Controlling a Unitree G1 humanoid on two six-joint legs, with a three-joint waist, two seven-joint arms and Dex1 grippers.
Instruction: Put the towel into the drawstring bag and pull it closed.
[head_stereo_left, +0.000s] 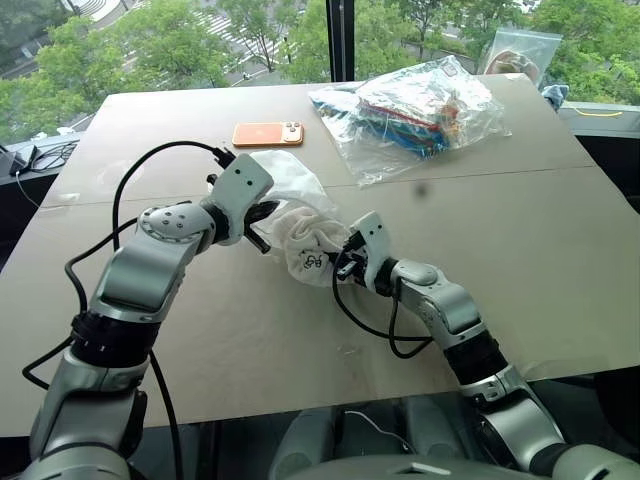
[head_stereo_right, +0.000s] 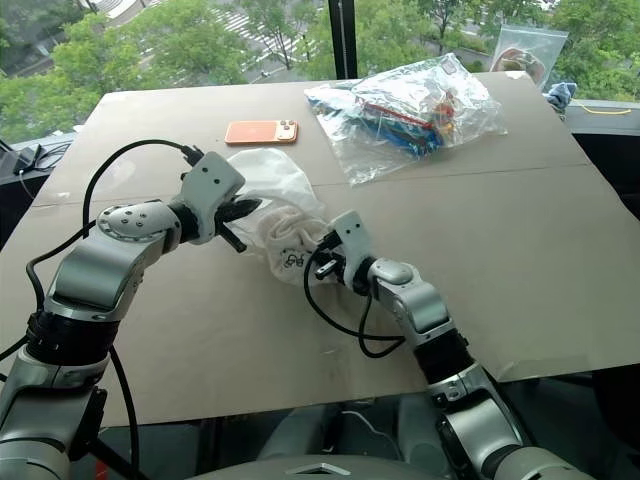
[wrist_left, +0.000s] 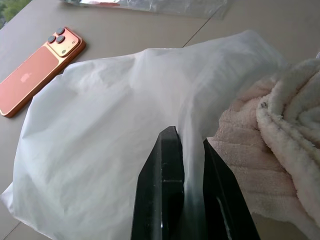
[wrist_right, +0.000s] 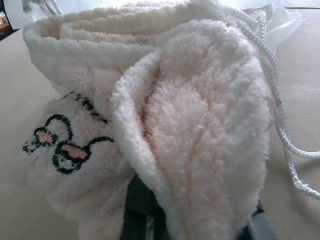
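We are pinching the bag with our left gripper: its two black fingers are pressed together on a fold of the thin white fabric, right at the bag's edge. Beyond that gripper the bag is billowing out over the table, and an orange phone is lying flat on the table just past the bag's far side, apart from it.

The towel is sitting between our two grippers, bunched into a fluffy cream bundle. Its far part is lying against the bag's open edge beside the left fingers; we cannot tell how much of it is inside. Its near end, with the dark stitched figure, is facing our right gripper.

Our right gripper is right up against the towel, with a thick fold of terry draped over its fingers. We cannot tell whether those fingers are gripping the cloth or standing loose around it. The white cord of the bag is trailing down the side of the towel next to this gripper.

Well beyond both grippers, a clear plastic bag of colourful items is lying on the far part of the table.
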